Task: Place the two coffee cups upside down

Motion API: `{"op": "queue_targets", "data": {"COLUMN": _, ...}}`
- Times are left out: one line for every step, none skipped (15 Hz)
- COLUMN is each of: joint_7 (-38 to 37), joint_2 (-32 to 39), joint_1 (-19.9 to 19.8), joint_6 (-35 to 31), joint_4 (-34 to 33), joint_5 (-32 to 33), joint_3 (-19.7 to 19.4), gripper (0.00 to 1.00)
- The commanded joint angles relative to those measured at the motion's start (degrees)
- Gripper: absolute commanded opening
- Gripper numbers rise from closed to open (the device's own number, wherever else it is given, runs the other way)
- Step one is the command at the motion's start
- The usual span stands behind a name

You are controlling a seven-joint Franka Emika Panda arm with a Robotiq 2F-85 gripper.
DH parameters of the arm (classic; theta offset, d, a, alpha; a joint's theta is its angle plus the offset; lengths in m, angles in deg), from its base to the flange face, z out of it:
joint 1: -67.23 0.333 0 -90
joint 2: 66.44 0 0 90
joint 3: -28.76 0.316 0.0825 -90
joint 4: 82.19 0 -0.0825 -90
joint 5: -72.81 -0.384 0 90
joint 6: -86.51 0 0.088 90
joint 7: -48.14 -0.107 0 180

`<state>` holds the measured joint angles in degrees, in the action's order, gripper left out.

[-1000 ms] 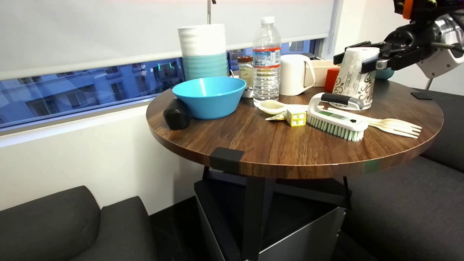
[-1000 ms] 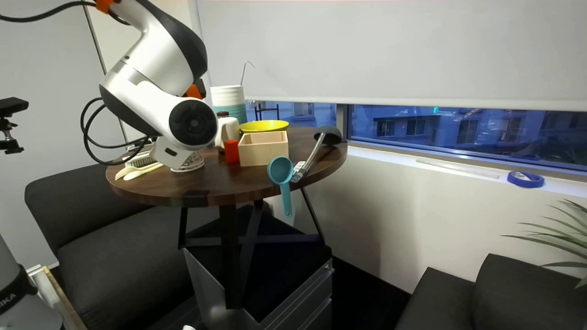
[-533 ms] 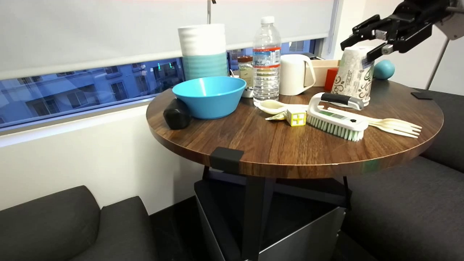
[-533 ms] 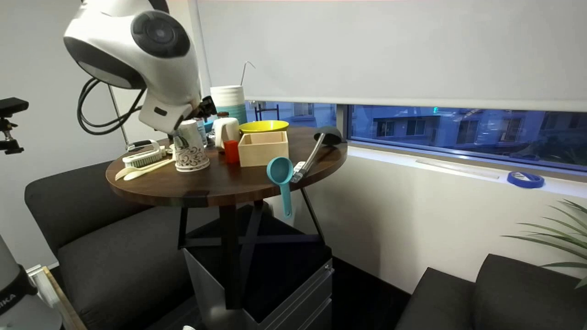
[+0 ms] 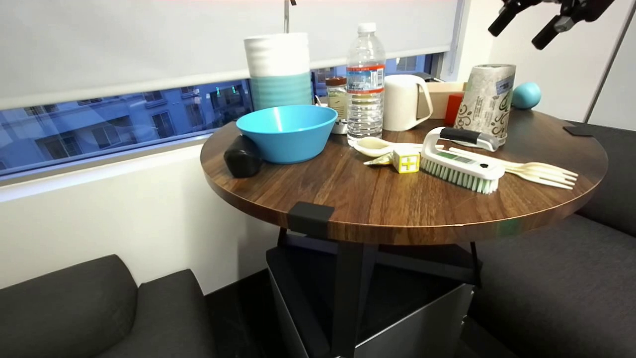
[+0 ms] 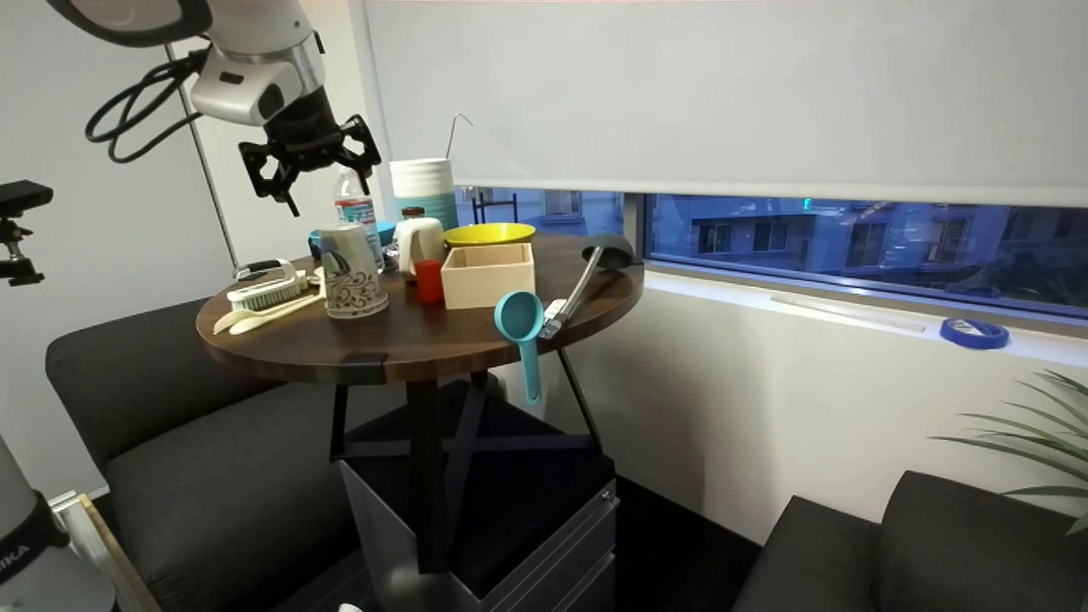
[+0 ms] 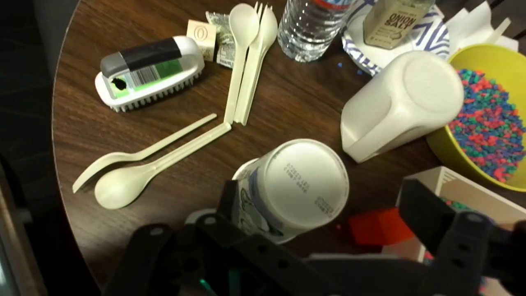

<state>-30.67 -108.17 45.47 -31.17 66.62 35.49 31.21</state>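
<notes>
Gripper (image 5: 516,38) above upside-down cup (image 5: 485,102)

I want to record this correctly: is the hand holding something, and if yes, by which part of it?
Nothing is held: the hand is open above the cup, not touching it; the cup stands upside down on the table.

We see a tall whitish coffee cup (image 5: 484,105) with curly dark print, standing upside down, wide end below, in the upper right of an exterior view.
</notes>
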Motion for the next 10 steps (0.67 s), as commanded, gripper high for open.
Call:
{"op": "queue_targets", "data": {"joint_7": -9.3, "joint_2": -1.4, "joint_1": -0.5, "joint_6": 1.5, "joint_4": -3.4, "joint_5": 12.5, "joint_3": 2.9, "gripper": 1.0}}
{"op": "queue_targets", "data": {"joint_7": -11.3, "joint_2": -1.4, "joint_1": -0.2, "joint_6": 2.0, "joint_4": -4.2, "joint_5": 16.2, "joint_3": 3.4, "gripper": 1.0}}
{"op": "queue_targets", "data": {"joint_7": -12.9, "joint_2": -1.2, "joint_1": -0.2, "joint_6": 2.7, "joint_4": -4.9, "joint_5": 19.6, "joint_3": 4.0, "gripper": 1.0}}
{"op": "queue_targets", "data": {"joint_7": -14.3, "joint_2": -1.0, "joint_1": -0.1, "joint_6": 3.7, "joint_4": -5.7, "joint_5": 22.9, "joint_3": 4.6, "gripper": 1.0}}
{"op": "queue_targets", "data": {"joint_7": -15.3, "joint_2": -0.8, "joint_1": 0.1, "joint_6": 5.0, "joint_4": -6.5, "joint_5": 26.2, "joint_3": 5.1, "gripper": 1.0}}
{"op": "queue_targets", "data": {"joint_7": -13.4, "joint_2": -0.7, "joint_1": 2.6, "joint_6": 2.3, "joint_4": -4.6, "joint_5": 22.7, "joint_3": 2.0, "gripper": 1.0}}
{"op": "queue_targets", "data": {"joint_7": -14.4, "joint_2": -0.6, "joint_1": 2.6, "joint_6": 3.2, "joint_4": -5.1, "joint_5": 24.7, "joint_3": 2.5, "gripper": 1.0}}
{"op": "queue_targets", "data": {"joint_7": -14.9, "joint_2": -0.6, "joint_1": 2.6, "joint_6": 3.6, "joint_4": -5.4, "joint_5": 25.7, "joint_3": 2.8, "gripper": 1.0}}
{"op": "queue_targets", "data": {"joint_7": -15.0, "joint_2": -0.6, "joint_1": 2.6, "joint_6": 3.7, "joint_4": -5.5, "joint_5": 26.1, "joint_3": 2.9, "gripper": 1.0}}
{"op": "queue_targets", "data": {"joint_7": -15.0, "joint_2": -0.6, "joint_1": 2.6, "joint_6": 3.7, "joint_4": -5.5, "joint_5": 26.2, "joint_3": 2.9, "gripper": 1.0}}
